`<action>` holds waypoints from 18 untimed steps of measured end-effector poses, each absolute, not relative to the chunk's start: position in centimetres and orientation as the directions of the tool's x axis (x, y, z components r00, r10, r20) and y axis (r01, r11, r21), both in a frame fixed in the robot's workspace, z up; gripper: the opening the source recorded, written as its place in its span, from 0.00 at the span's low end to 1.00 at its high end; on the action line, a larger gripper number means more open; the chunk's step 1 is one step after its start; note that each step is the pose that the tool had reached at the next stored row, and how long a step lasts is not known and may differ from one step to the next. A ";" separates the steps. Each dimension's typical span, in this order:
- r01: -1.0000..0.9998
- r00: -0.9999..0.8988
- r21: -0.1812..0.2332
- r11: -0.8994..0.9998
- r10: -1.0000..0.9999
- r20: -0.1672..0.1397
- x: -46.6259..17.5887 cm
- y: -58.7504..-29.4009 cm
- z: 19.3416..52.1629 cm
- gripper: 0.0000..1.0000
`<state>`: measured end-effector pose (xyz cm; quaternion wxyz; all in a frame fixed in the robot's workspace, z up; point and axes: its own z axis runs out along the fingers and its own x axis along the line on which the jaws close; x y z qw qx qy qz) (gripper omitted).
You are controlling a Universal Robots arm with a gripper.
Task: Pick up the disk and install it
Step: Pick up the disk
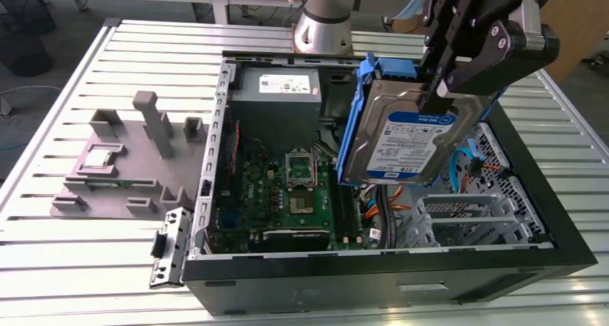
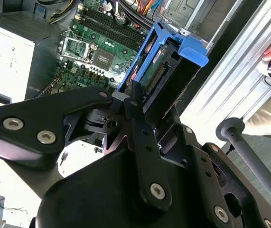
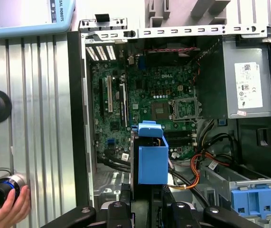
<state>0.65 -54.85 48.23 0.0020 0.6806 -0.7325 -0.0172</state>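
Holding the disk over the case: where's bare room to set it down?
Bare slatted table on the exterior view's left, in front of and behind the grey fixture. Crowded: inside the case, where motherboard, cables and drive cage sit under the disk in the gripper.

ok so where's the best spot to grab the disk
Pinch the disk across its two flat faces near the top edge, coming from above, as the gripper does: it hangs nearly upright over the case, and the blue carrier rims its narrow sides.
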 end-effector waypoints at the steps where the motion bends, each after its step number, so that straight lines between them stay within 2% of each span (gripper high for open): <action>1: -0.997 -0.074 0.028 0.073 -0.997 -0.020 0.7 -54.9 48.2 0.35; 18: -0.997 -0.074 0.028 0.073 -0.997 -0.021 0.9 -54.9 48.3 0.35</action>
